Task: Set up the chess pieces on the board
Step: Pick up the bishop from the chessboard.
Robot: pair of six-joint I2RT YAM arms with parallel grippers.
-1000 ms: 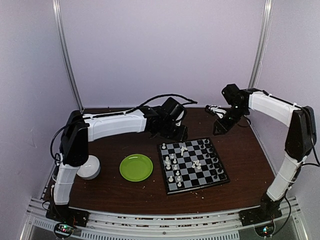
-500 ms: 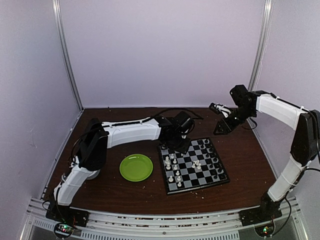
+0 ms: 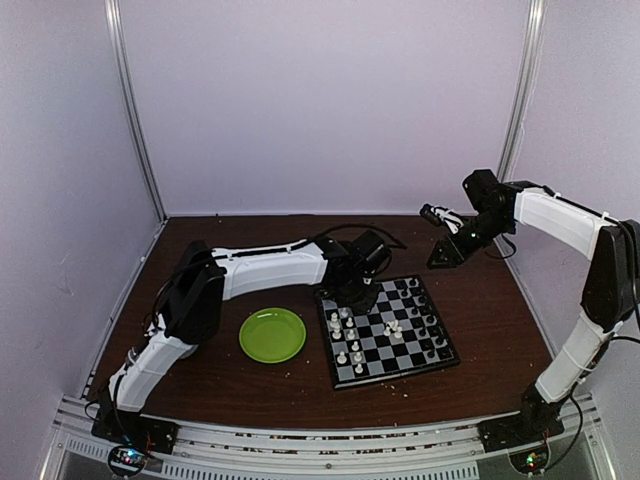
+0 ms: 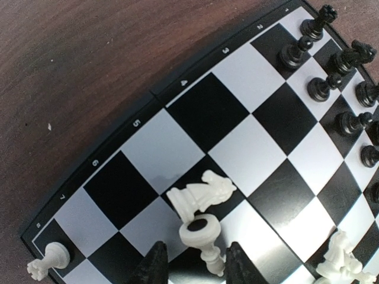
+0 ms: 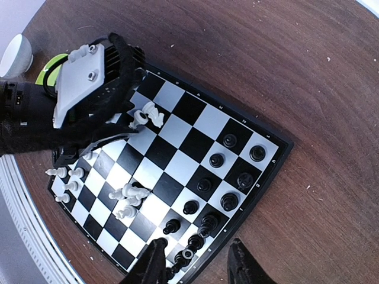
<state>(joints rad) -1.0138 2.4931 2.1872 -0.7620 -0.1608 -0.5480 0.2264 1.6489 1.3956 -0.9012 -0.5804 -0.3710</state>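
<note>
The board point(image 3: 399, 357) lies right of centre on the brown table. Black chess pieces point(image 3: 428, 322) stand along its right side and white chess pieces point(image 3: 345, 330) are scattered on its left half. My left gripper point(image 3: 357, 290) is low over the board's far left corner. In the left wrist view it point(image 4: 197, 263) is open, its fingers either side of a fallen white piece point(image 4: 204, 236), apart from it. A white knight point(image 4: 201, 192) lies on its side just beyond, touching that piece. My right gripper point(image 5: 198, 266) is open and empty, held high above the back right point(image 3: 445, 250).
A green plate point(image 3: 272, 334) sits left of the board, empty. A white bowl point(image 5: 15, 53) stands further left, hidden by my left arm in the top view. Pale crumbs dot the table. Black pieces point(image 4: 331, 65) stand in rows along the board's right side.
My left arm has reached right and down to the board's far left corner, with its gripper now over the fallen white pieces. My right gripper has drawn back slightly to the right.
</note>
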